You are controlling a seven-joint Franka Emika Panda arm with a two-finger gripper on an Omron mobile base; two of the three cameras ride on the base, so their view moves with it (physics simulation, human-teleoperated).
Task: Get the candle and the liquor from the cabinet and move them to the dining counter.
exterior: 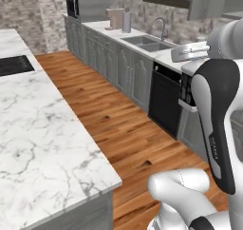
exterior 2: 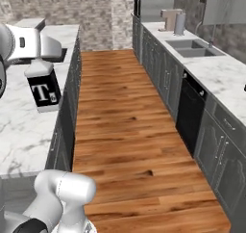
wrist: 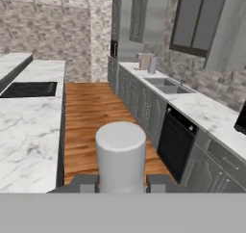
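Currently held: liquor [exterior 2: 44,87], square pale bottle, black label.
Gripper [wrist: 121,181]: clamped on its round stopper.
Below: wooden floor between the counters.

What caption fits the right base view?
Hand shut on the liquor, carried above the wooden floor.

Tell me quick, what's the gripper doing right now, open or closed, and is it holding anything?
Gripper: closed on the liquor, gripping the bottle at its stopper end, carried above the wooden floor.

Pale liquor [exterior 2: 44,92] with black label, grey-veined marble dining counter [exterior: 42,138]
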